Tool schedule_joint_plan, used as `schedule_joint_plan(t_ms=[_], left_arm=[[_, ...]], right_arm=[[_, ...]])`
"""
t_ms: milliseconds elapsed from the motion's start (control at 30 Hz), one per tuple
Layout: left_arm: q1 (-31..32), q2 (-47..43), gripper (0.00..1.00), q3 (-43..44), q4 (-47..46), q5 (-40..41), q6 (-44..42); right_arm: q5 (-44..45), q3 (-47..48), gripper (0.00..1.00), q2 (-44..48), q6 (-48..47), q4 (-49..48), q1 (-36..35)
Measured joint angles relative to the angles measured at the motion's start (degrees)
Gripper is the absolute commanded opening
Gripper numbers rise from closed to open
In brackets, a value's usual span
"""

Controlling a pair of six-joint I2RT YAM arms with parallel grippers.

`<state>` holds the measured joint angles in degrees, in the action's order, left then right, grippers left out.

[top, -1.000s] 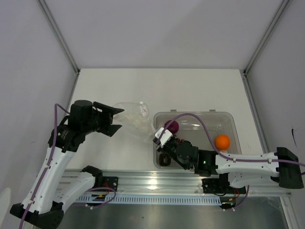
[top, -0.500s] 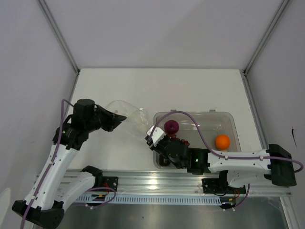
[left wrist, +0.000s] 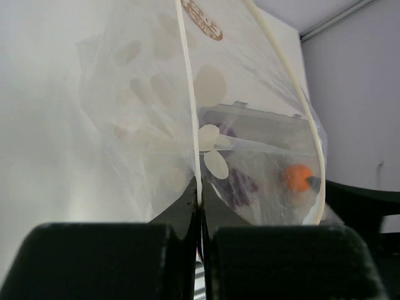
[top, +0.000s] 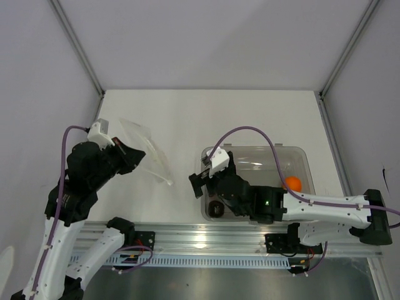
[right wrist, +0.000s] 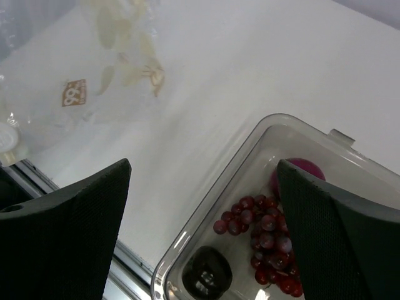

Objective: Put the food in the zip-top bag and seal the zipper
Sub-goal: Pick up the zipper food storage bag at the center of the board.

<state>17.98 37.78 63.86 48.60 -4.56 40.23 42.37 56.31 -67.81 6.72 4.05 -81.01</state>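
Grapes (right wrist: 265, 240) lie in the tub (right wrist: 250, 142), lower right of the wrist view, under the wide-open right pincer (right wrist: 203, 187); it should descend squarely and close gently. The left pincer (left wrist: 200, 201) grips the bag (top: 147, 153) by its zipper (left wrist: 187, 94), and should keep the mouth open.

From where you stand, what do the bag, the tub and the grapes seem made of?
Bag: thin clear plastic film, glossy and crinkled, things show through. Tub: stiffer clear plastic, its rounded rim holds shape. Grapes: shiny dark red, probably moulded plastic.
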Motion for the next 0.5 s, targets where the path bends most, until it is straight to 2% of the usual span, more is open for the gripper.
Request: schedule_joint_plan(t_ms=[167, 300, 500], left_arm=[[-0.02, 0.87, 0.01, 1.97, 3.39, 3.39, -9.99], [-0.02, 2.38, 0.00, 1.97, 6.32, 5.75, -15.28], [-0.02, 4.02, 0.01, 0.13, 7.58, 6.27, -19.34]], right_arm=[[3.06, 1.16, 0.99, 3.63, 7.30, 7.21, 0.31], [2.25, 1.22, 0.99, 6.25, 13.31, 12.35, 3.32], [-7.48, 1.01, 0.99, 8.04, 21.29, 18.47, 17.07]])
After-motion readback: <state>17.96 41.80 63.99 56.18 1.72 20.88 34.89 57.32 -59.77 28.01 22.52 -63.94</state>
